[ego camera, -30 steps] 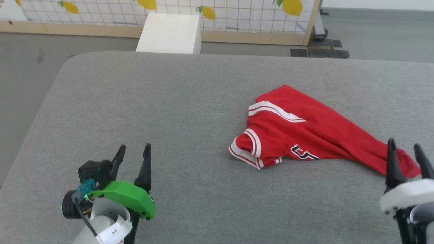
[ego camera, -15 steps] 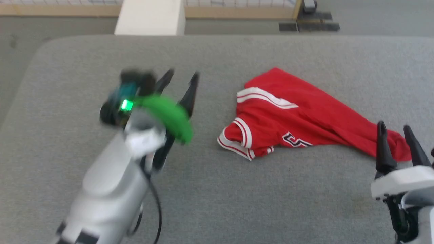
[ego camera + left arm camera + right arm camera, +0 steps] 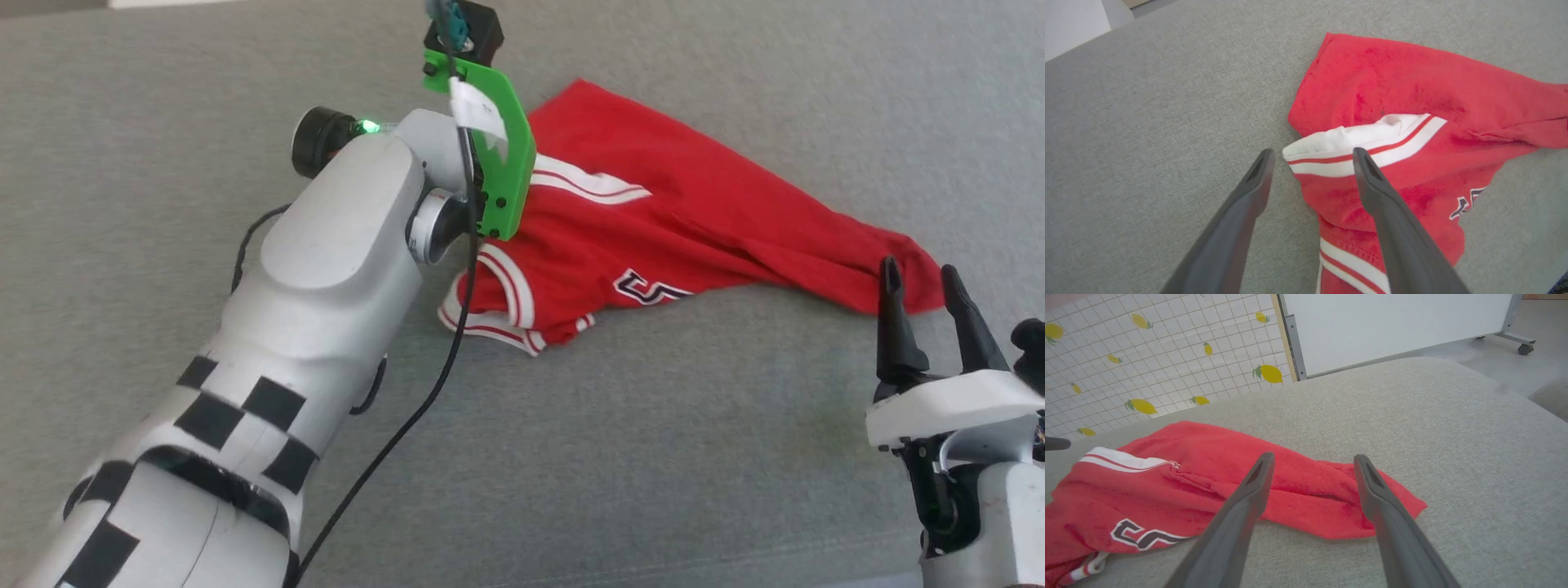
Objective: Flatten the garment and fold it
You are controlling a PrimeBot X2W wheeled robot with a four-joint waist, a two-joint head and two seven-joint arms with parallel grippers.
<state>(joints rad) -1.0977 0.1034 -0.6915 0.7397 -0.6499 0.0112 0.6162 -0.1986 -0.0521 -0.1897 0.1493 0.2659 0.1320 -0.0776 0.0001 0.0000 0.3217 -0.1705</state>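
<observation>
The garment [image 3: 702, 220] is a red jersey lying crumpled on the grey table, with white striped sleeve trim at its left end and part of the black lettering [image 3: 645, 288] showing. In the left wrist view my left gripper [image 3: 1312, 154] hovers open over the white striped sleeve [image 3: 1372, 141], one finger on each side of the sleeve's edge. In the head view the left arm's green wrist bracket [image 3: 498, 155] covers that end of the garment. My right gripper [image 3: 920, 276] is open just in front of the garment's right tip [image 3: 1392, 506], holding nothing.
The grey padded table [image 3: 653, 457] runs wide on all sides of the garment. Beyond its far edge stand a lemon-patterned panel [image 3: 1147, 355] and a white board on casters [image 3: 1392, 326]. A white box corner [image 3: 1069, 24] shows past the table.
The head camera has tilted down. My left arm has swung from the lower left forward and to the right, reaching the garment's sleeve end. The right gripper has stayed by the garment's right tip.
</observation>
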